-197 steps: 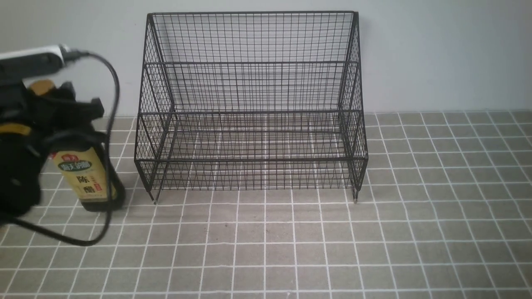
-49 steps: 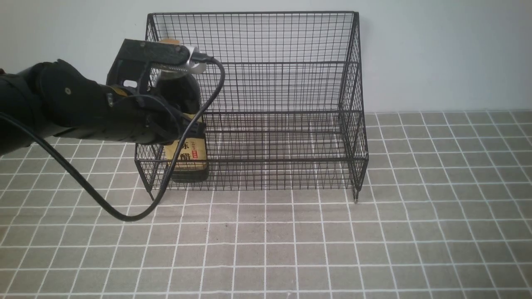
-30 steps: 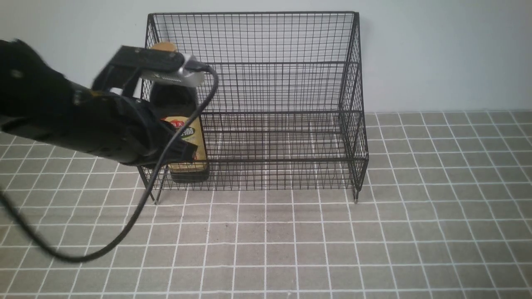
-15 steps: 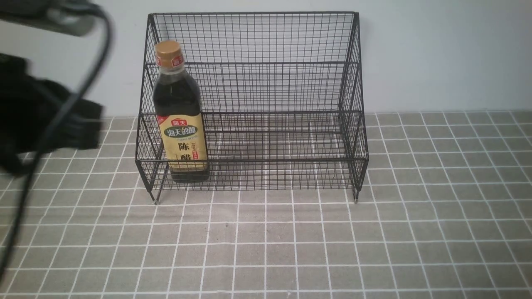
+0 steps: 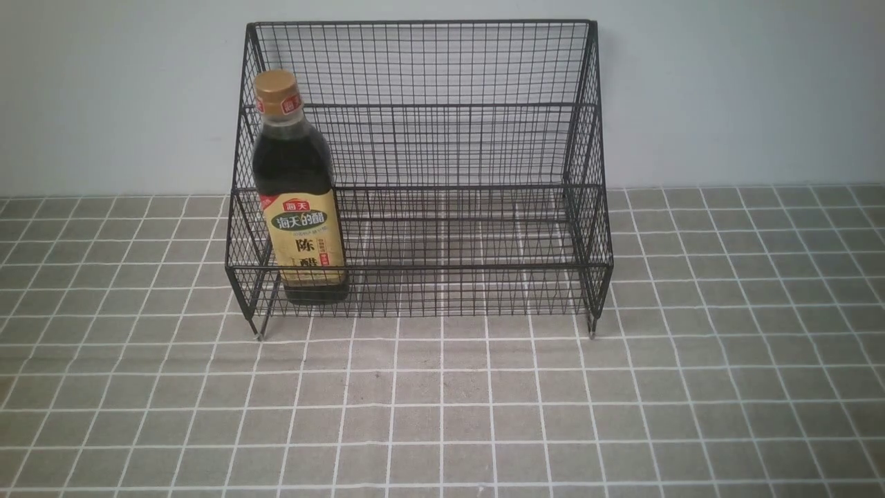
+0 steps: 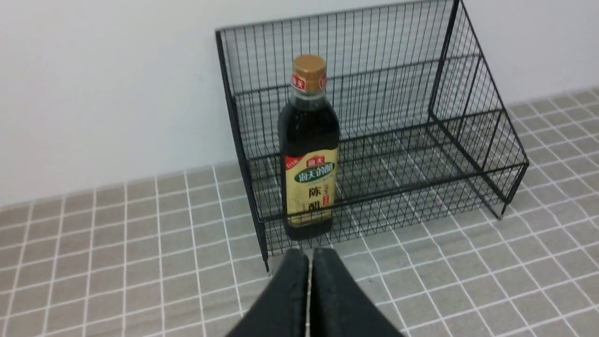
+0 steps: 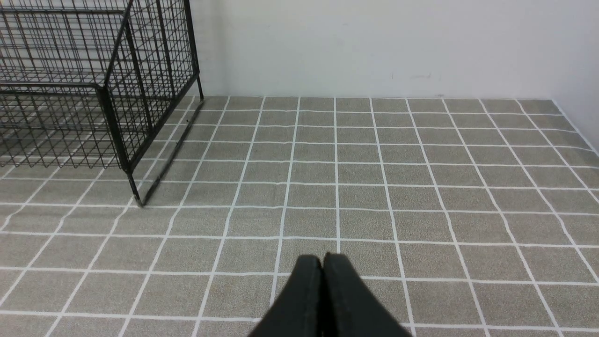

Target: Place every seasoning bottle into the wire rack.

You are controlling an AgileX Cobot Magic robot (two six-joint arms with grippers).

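Note:
The seasoning bottle (image 5: 299, 200) stands upright in the lowest tier of the black wire rack (image 5: 442, 104), at its left end. It has dark liquid, a gold cap and a tan label. It also shows in the left wrist view (image 6: 309, 154), inside the rack (image 6: 468, 140). My left gripper (image 6: 309, 255) is shut and empty, back from the rack's front and apart from the bottle. My right gripper (image 7: 323, 260) is shut and empty over the tiled surface, to the right of the rack (image 7: 117, 93). Neither arm shows in the front view.
The rack stands against a pale wall (image 5: 726, 90) on a grey tiled surface (image 5: 484, 415). The rack's middle and right parts hold nothing. A side wall (image 7: 580, 70) closes off the far right.
My left arm let go of the bottle in the rack, drew back to the left and left the front view. The bottle stays upright in the rack.

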